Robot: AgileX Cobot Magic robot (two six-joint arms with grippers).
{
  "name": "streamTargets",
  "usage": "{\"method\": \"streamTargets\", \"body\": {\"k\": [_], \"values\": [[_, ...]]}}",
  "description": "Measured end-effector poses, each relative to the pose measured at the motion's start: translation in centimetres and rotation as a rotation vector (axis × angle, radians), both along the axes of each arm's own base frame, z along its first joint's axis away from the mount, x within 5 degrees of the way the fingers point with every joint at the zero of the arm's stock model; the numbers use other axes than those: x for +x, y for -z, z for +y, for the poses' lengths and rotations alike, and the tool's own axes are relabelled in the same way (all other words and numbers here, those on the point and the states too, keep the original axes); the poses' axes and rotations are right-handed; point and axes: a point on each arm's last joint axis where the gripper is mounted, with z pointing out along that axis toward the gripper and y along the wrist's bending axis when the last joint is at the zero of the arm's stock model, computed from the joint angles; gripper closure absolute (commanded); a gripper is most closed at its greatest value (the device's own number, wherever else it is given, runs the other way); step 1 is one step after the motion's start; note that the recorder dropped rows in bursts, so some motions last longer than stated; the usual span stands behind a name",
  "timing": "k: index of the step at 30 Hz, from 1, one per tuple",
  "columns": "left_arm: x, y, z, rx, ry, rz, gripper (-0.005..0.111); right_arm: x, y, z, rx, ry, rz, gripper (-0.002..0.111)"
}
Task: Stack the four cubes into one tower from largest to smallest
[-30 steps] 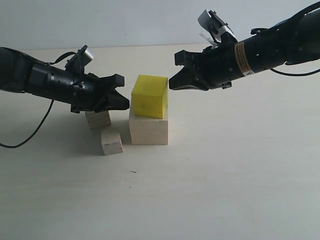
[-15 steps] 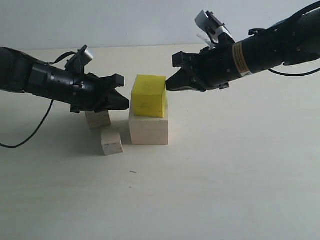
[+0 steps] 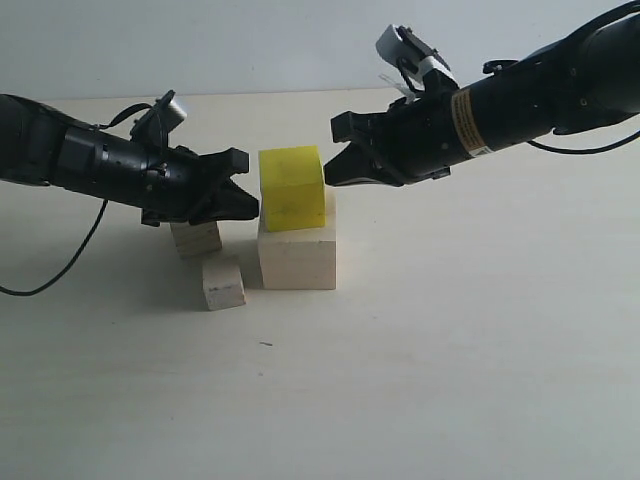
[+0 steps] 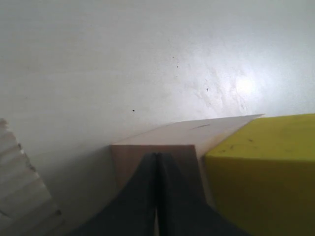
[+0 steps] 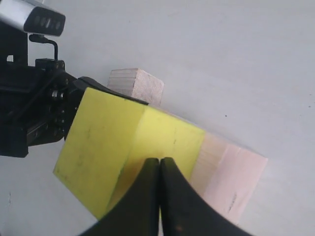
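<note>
The left gripper has its two black fingers pressed tight together. It holds nothing. Its tip is right at the left side of the bright yellow cube, touching it or just beside it. The right gripper is squeezed together too, with nothing in it. Its tip sits at the top right edge of the yellow cube and looks like it touches it.

The yellow cube sits on top of the big pale wood cube, a bit crooked. The plywood cube with stripes on its side stands on the table under the left gripper. The smallest pale cube stands on the table in front of it, near the big cube but apart from it.

The table is flat and cream colored. Behind it is a plain pale wall.

The right arm has a yellow label with tiny writing, too small to read.
</note>
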Motion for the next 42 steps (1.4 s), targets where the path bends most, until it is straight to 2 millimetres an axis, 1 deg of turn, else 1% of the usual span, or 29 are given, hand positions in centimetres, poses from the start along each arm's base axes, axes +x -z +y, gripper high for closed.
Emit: {"method": "streamTargets", "body": {"k": [6, 9, 13, 17, 28, 34, 42], "values": [[0.0, -0.3, 0.0, -0.002, 0.0, -0.006, 0.107, 0.2, 0.1, -0.2, -0.019, 0.025, -0.012, 0.108], [0.0, -1.4, 0.0, -0.01, 0.0, -0.034, 0.107, 0.3, 0.1, -0.2, -0.02, 0.028, -0.013, 0.108], [-0.2, -3.6, 0.0, -0.024, 0.002, -0.09, 0.107, 0.6, 0.1, -0.8, -0.019, 0.048, -0.01, 0.108], [-0.3, -4.9, 0.1, -0.036, 0.005, -0.122, 0.107, 0.7, 0.1, -1.1, -0.017, 0.055, -0.006, 0.108], [-0.8, -5.0, -0.2, -0.055, 0.054, -0.107, 0.107, 0.4, 0.0, -0.9, 0.007, 0.032, 0.014, 0.108], [-0.9, -5.1, -0.3, -0.069, 0.071, -0.101, 0.107, -0.3, -0.4, -0.4, 0.067, -0.044, 0.056, 0.108], [-1.2, -4.9, -1.3, -0.028, 0.074, -0.119, 0.107, -0.6, -0.5, -0.3, 0.092, -0.07, 0.076, 0.108]]}}
